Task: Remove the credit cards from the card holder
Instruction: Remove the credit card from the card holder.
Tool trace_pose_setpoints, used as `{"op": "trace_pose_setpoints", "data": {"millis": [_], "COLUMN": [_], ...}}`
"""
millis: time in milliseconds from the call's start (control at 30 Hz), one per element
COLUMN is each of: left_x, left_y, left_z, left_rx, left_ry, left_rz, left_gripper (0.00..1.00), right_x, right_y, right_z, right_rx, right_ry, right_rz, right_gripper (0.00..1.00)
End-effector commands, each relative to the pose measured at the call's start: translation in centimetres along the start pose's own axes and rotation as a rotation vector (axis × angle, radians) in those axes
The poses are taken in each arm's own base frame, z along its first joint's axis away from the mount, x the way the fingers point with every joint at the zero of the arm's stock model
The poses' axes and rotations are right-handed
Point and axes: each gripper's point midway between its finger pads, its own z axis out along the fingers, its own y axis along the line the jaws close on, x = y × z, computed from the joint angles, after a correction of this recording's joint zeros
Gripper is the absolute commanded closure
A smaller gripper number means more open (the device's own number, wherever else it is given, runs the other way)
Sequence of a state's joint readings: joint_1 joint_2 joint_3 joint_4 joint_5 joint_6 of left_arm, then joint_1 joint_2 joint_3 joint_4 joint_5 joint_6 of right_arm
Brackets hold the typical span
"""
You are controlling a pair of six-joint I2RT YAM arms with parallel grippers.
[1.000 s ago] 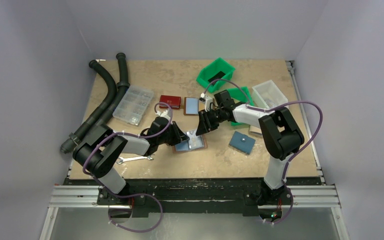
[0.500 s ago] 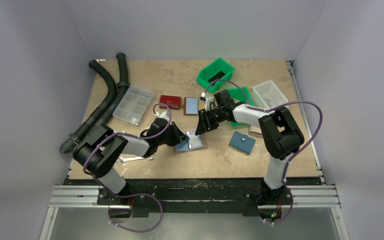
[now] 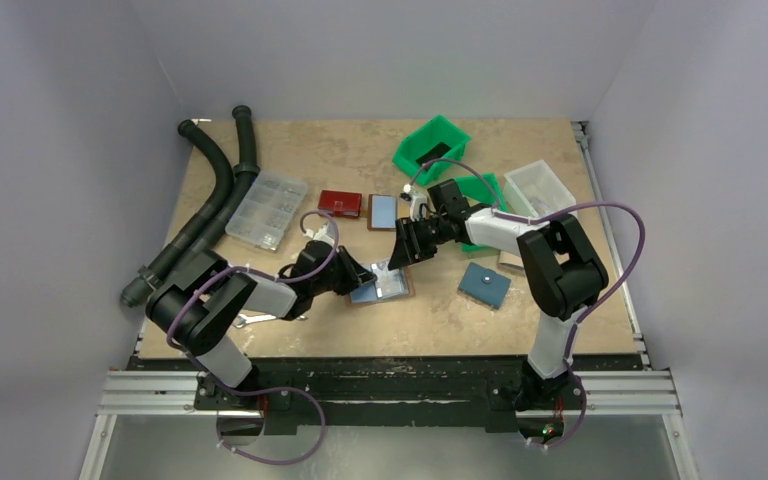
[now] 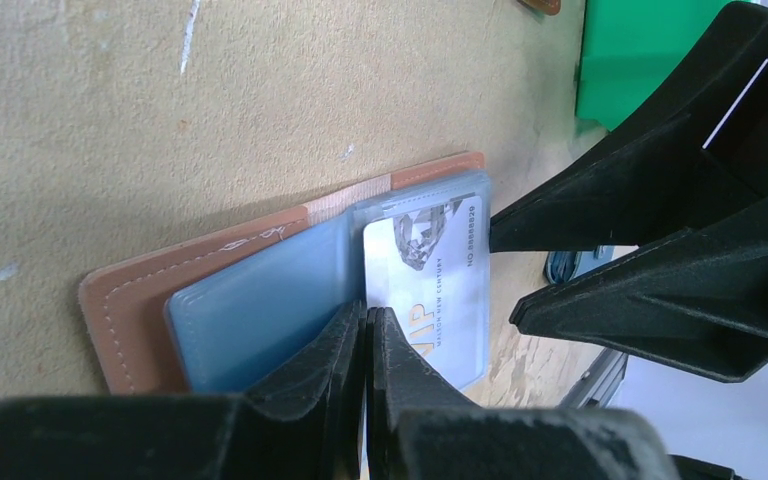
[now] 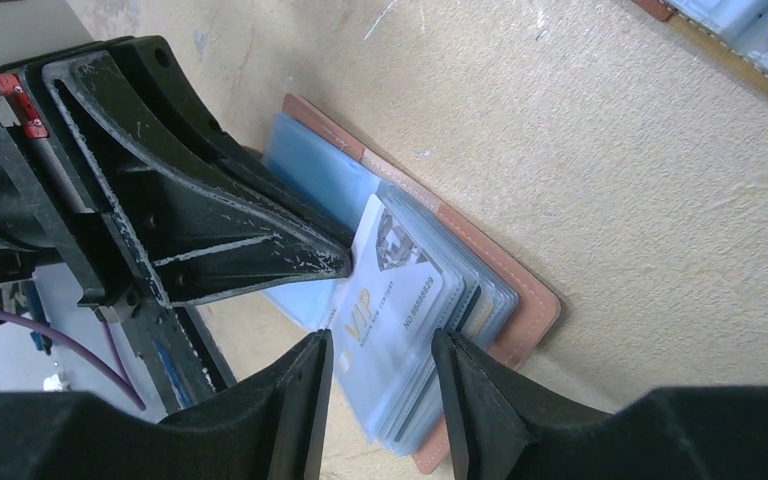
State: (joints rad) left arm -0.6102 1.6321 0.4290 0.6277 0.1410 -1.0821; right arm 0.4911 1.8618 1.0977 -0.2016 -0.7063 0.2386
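Observation:
The brown card holder (image 3: 392, 290) lies open mid-table, with blue plastic sleeves fanned out. A light grey VIP card (image 5: 390, 300) sticks out of the top sleeve, and it also shows in the left wrist view (image 4: 430, 270). Darker card edges show in the sleeves beneath it. My left gripper (image 3: 363, 277) is shut, its tips (image 4: 365, 318) resting on the holder at the card's edge; it also shows in the right wrist view (image 5: 210, 230). My right gripper (image 3: 400, 254) is open, its fingers (image 5: 310, 400) astride the VIP card's free end.
A second open holder (image 3: 383, 210) and a red wallet (image 3: 340, 203) lie behind. A blue square pouch (image 3: 485, 284) lies at the right. Green bins (image 3: 430, 145), a clear box (image 3: 540, 190), a parts organizer (image 3: 267, 209), black hoses (image 3: 215, 190) and a wrench (image 3: 265, 318) surround the area.
My left arm has shifted slightly left while its tips stay on the holder. My right gripper has barely moved.

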Motion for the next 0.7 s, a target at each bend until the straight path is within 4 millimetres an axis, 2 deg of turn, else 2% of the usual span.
{"op": "trace_pose_setpoints", "data": {"millis": [0,333,567,667], "left_x": [2.1,2.3,2.1,1.8], "left_y": [4.8,4.5,5.8,5.7], "left_z": [-0.6,-0.6,-1.4,-1.6], "left_rx": [-0.162,-0.136,-0.200,-0.207], "left_ry": [0.041,0.046,0.028,0.017], "left_rz": [-0.003,-0.011,0.004,0.013], "left_gripper": [1.00,1.00,1.00,1.00], "right_x": [-0.7,-0.3,-0.6,-0.6], "right_y": [0.3,0.3,-0.7,-1.1], "right_z": [0.5,0.8,0.8,0.9], "right_rx": [-0.021,-0.039,0.020,0.040], "right_ry": [-0.013,0.004,-0.008,-0.010], "right_rz": [-0.006,0.011,-0.001,-0.001], "right_gripper": [0.49,0.50,0.55,0.56]}}
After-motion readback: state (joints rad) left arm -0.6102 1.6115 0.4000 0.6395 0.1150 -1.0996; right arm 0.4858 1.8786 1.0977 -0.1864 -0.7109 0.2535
